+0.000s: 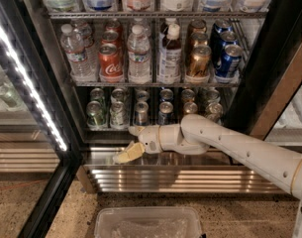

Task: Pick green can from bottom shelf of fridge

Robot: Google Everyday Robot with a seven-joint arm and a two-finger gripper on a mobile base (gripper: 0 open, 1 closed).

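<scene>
The fridge (66, 148) stands open with its glass door swung left. The bottom shelf (155, 128) holds rows of short cans. The green can (95, 114) stands at the front of the leftmost lane, with a second greenish can (117, 114) beside it. My gripper (131, 143) is open and empty. It hangs just below and in front of the shelf's front edge, right of the green can and not touching it. My white arm (239, 150) reaches in from the right and hides some cans at the right of the shelf.
Above, a rack holds water bottles (138, 53), a red cola can (110, 63), gold-brown cans (197, 61) and blue cans (228, 58). The ribbed steel base (170, 180) lies under the gripper. A clear plastic bin (148, 224) sits on the floor in front. The LED strip (29, 90) runs down the left.
</scene>
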